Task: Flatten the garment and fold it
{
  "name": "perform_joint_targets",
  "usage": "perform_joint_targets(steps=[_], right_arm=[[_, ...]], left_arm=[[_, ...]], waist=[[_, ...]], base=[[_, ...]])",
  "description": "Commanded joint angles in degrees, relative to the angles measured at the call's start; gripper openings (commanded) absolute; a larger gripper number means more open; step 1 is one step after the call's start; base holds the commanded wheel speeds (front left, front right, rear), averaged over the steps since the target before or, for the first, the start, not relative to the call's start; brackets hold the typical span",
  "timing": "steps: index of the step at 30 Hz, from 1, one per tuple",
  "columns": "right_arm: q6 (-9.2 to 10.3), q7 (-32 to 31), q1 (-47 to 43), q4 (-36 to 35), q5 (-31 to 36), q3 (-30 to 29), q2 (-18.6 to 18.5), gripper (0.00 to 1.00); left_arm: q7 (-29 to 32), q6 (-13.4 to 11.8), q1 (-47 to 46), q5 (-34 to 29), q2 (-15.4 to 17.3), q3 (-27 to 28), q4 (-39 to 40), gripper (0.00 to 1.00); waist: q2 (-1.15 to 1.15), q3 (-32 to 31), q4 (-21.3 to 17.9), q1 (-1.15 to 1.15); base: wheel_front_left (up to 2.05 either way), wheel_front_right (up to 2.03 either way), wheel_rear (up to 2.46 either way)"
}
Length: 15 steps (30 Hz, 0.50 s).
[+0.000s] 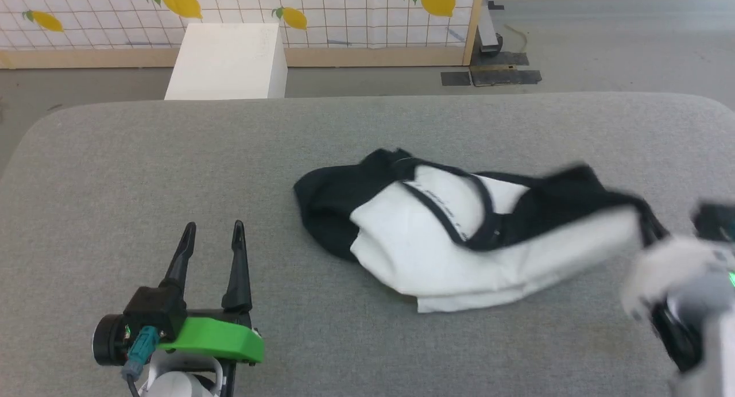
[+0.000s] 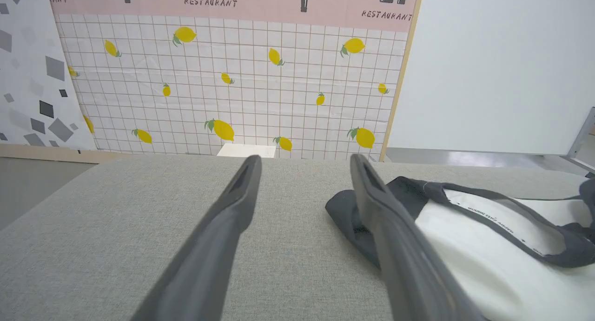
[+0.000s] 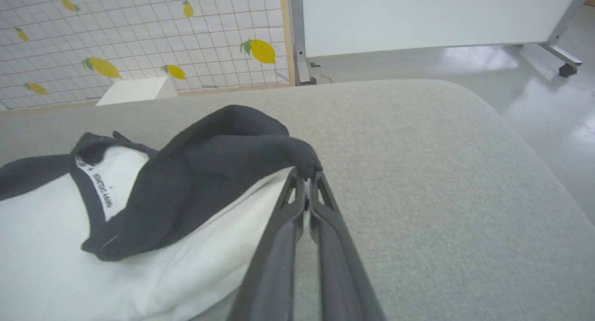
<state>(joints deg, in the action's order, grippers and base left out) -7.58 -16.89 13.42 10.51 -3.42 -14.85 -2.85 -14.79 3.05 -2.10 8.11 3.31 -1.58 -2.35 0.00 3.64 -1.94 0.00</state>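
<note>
Grey woven cloth covers the table (image 1: 143, 155) in front of me. The garment (image 1: 459, 265) lies crumpled on it, right of the middle, with its white body bunched, a black sleeve at each end and the black neckline (image 1: 453, 213) looping across the top.

My right gripper (image 3: 307, 176) has its fingers pressed together on the tip of the black sleeve (image 3: 223, 149) at the garment's right end. The sleeve is stretched out from the heap toward my fingertips. In the head view that arm is a blur at the lower right edge.

My left gripper (image 1: 213, 227) is at the lower left over bare table, its two fingers spread wide with nothing between them. It is apart from the garment, whose black left end shows just past one finger in the left wrist view. Those fingers do not touch the cloth of the table.

Beyond the table a white box (image 1: 229, 61) stands on the floor before a lemon-printed panel (image 1: 344, 6).
</note>
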Motion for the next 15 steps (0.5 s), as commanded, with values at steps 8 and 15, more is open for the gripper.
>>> perform_joint_targets(steps=[8,15], right_arm=[[0.09,-8.55,-10.57,-3.1,0.84,-8.41,-0.03,0.91],[0.09,4.73,-9.98,-11.78,0.32,-6.35,-0.03,1.0]], left_arm=[[-0.2,0.89,-0.16,-0.9,-0.27,-0.07,-0.14,1.0],[-0.2,1.64,-2.37,-0.2,-0.33,-1.7,-2.59,1.0]], waist=[[0.0,1.65,-1.52,0.0],[0.0,2.67,-1.97,0.0]], base=[[0.0,0.0,0.0],[0.0,0.0,0.0]])
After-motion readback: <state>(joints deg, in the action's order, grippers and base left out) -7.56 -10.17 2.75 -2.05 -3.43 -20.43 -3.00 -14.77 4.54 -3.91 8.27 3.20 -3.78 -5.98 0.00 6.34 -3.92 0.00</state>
